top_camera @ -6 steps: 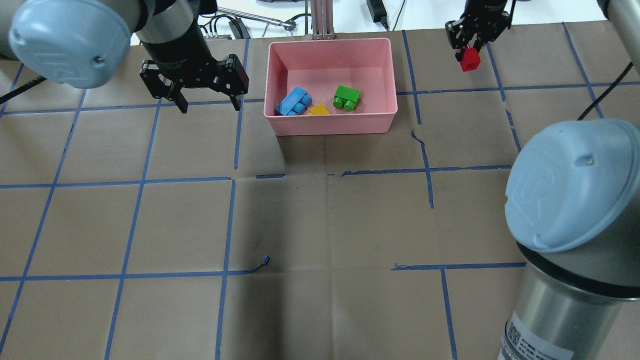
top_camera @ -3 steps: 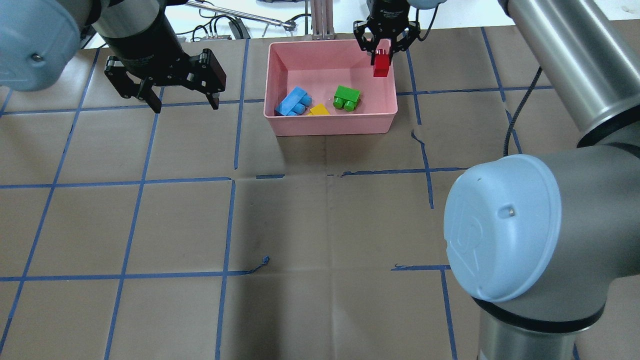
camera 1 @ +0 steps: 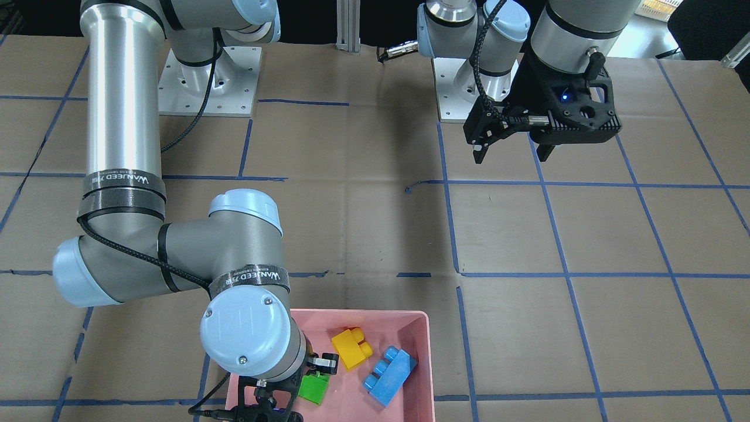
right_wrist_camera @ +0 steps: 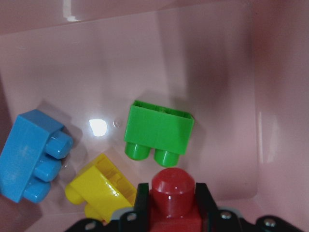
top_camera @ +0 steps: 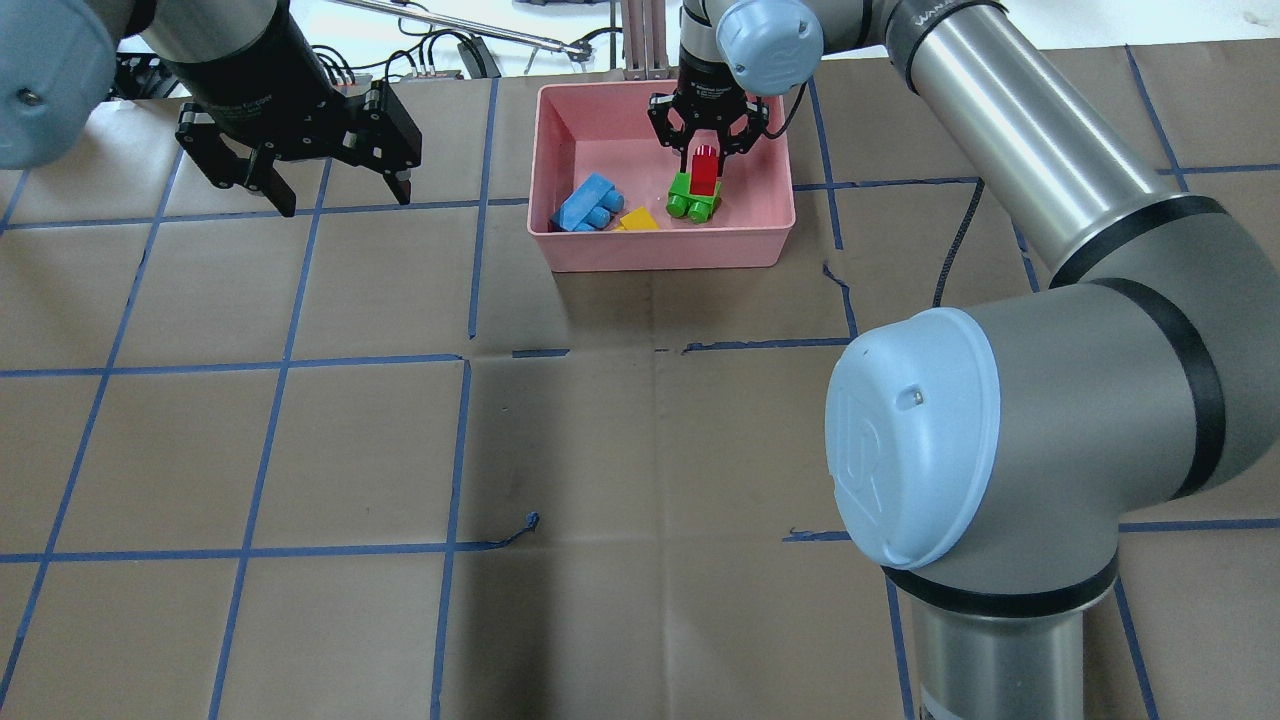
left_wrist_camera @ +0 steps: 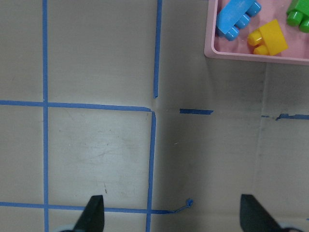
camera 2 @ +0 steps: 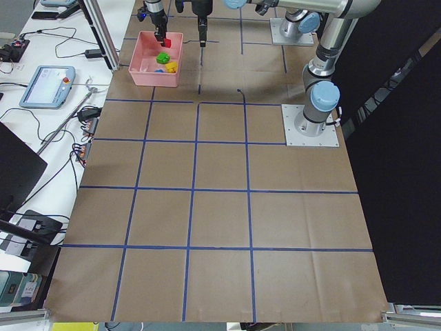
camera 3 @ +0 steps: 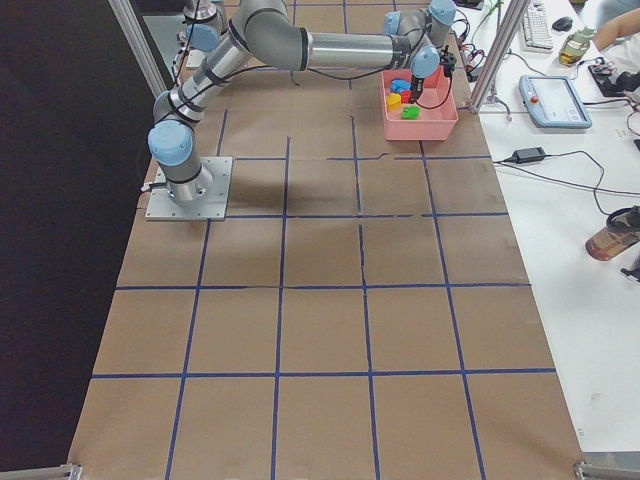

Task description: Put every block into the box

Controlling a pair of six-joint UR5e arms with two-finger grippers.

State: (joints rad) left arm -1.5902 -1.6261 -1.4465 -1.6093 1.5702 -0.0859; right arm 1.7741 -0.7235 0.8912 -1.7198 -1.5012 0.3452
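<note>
As the stud-topped red block (top_camera: 704, 172) is gripped by the right gripper (top_camera: 706, 158) just above the green block (top_camera: 688, 203), bare box (top_camera: 660, 255) floor is seen behind; the left gripper (top_camera: 345, 200) is spread open.

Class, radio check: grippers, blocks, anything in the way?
Right gripper shut on red block, above box. Left gripper open, empty, outside box. Blue block, yellow block, green block inside. Green block close beneath red.

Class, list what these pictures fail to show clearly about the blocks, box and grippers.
- Front-facing view: red block hidden behind the right arm.
- Front-facing view: box cut off by the bottom edge.
- Left wrist view: left gripper shows fingertips only.
- Overhead view: yellow block partly behind the box's near wall.
</note>
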